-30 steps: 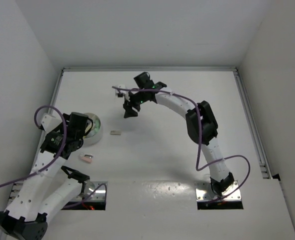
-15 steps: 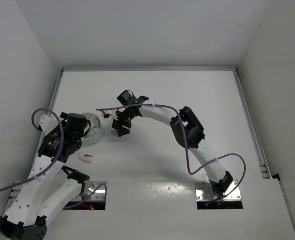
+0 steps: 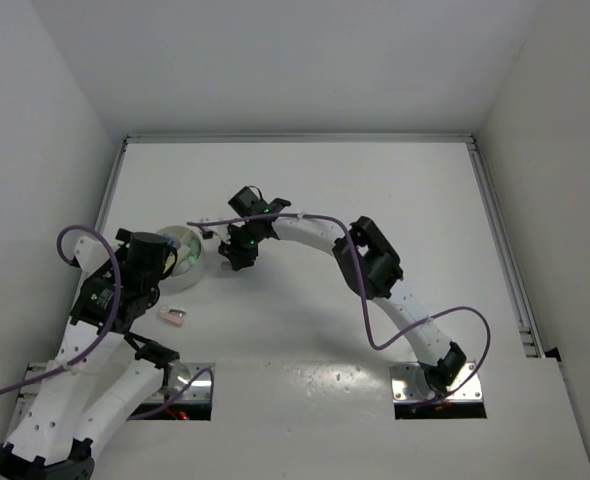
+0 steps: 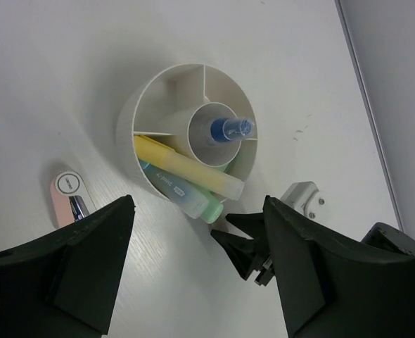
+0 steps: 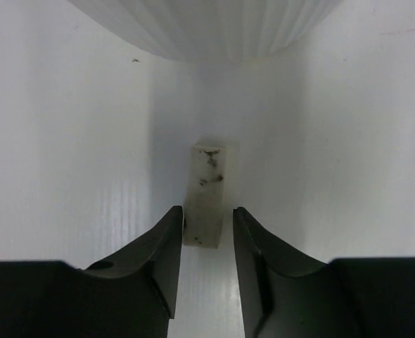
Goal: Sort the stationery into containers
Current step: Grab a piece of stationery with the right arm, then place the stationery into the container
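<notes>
Plainly found the speckled pale block (image 5: 211, 183) flat on the desk (image 5: 67, 141), just short of the white bowl (image 5: 207, 28), long axis running straight from the right gripper (image 5: 208, 215) toward the bowl, near end between its jaws; could not tell whether pinched or merely flanked. Saw the left gripper (image 4: 197, 204) over the bowl, jaws spread, empty. Counted inside: blue-tipped pen (image 4: 230, 129) in the centre cup, yellow marker (image 4: 186, 169) and blue-green marker (image 4: 183, 193) in one segment.

A white table (image 3: 375, 200) spans a plain booth closed in by smooth grey-white walls: a left wall (image 3: 35, 120), a far wall (image 3: 295, 60) and a right wall (image 3: 565, 150). A pale rail (image 3: 500, 240), perhaps metal, runs along the table's right edge. The light is soft and even, with faint shadows.
</notes>
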Controlling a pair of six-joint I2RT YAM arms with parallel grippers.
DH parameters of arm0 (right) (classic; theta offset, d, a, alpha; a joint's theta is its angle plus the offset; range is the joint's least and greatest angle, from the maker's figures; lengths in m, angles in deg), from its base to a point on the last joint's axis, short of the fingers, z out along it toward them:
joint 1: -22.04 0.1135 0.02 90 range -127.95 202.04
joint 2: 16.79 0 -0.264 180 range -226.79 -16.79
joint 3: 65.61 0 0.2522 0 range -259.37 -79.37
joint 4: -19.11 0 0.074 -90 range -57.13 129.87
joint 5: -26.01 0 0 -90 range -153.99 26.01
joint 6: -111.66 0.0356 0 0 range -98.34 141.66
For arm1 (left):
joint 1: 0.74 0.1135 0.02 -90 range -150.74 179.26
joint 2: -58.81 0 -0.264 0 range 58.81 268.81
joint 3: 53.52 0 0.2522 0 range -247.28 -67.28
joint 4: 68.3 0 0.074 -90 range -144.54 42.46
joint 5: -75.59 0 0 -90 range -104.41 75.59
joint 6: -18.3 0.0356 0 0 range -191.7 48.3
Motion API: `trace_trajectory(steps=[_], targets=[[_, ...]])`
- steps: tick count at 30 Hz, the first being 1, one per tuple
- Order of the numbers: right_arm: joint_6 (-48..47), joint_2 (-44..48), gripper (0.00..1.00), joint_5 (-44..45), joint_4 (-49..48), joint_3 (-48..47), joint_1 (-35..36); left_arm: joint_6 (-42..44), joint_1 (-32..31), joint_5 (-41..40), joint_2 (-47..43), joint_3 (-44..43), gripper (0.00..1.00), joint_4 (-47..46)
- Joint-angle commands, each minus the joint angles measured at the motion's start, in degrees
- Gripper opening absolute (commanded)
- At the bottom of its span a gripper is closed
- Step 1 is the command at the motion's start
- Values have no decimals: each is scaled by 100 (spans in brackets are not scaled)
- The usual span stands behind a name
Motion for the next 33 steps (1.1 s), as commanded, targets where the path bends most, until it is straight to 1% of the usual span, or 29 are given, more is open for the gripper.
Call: trace_trajectory(steps=[1,2,5,6,7,10,13,17,18,21,25,27,28,30,31,33], targets=[[68,9,34,-12,-137,8,73,45,38,-71,-53,25,80,32],[68,9,22,49,-137,9,73,45,38,-71,-53,25,80,33],[68,211,9,102,-277,263,73,45,38,-71,-53,25,80,33],[68,264,2,163,-330,325,73,45,38,-71,-53,25,80,33],[68,317,0,164,-417,395,73,45,38,-71,-53,25,80,33],[68,536,0,295,-489,396,73,45,38,-71,-53,25,80,33],[68,879,0,444,-742,159,-59,45,38,-71,-53,-27,80,33],[-72,1064,0,647,-1068,-332,-120,45,38,-185,-53,-28,80,-20],[-72,968,0,708,-1069,-708,-120,45,38,-186,-53,-28,80,-20],[-72,634,0,840,-1069,-1368,-120,45,38,-186,-1,-98,80,-82],[-72,458,0,840,-1376,-1555,-120,45,38,-186,53,-151,80,-82],[-72,327,0,613,-1587,-1634,-120,45,38,-186,0,-151,80,-82],[6,326,0,273,-1648,-1635,-120,45,38,-134,0,-151,80,-82],[60,273,0,-19,-1894,-1635,-120,45,38,-133,0,-151,80,-82],[129,221,0,-369,-1973,-1635,-120,45,38,-133,0,-151,80,-82],[349,220,0,-573,-2437,-1451,-120,45,38,-133,52,-151,80,-82]])
